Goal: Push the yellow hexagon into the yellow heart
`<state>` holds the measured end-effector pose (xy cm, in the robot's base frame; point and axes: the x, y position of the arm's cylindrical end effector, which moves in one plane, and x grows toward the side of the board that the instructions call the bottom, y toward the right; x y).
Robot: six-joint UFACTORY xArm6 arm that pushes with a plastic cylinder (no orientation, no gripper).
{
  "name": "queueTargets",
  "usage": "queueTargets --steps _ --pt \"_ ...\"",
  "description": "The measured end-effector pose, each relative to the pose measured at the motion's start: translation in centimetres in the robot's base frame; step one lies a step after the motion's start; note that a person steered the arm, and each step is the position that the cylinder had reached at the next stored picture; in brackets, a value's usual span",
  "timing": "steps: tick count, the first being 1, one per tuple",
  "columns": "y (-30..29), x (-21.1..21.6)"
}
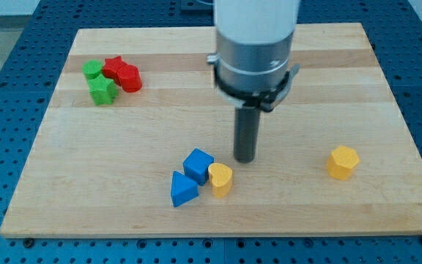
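Note:
The yellow hexagon lies at the view's lower right on the wooden board. The yellow heart lies at the lower middle, touching a blue cube. My tip stands just above and to the right of the yellow heart, apart from it, and well to the left of the yellow hexagon.
A blue triangular block sits just left of the heart, below the blue cube. At the view's upper left, two green blocks and two red blocks are clustered together. The arm's grey body hangs over the board's top middle.

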<state>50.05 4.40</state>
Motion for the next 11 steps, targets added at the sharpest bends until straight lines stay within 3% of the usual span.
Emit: queueTargets --steps 2,4,5,7,11 --pt "14.0 -1.4" --pt "17.5 1.1" --pt "17.3 3.0" --pt "14.3 3.0" --pt "-1.8 3.2"
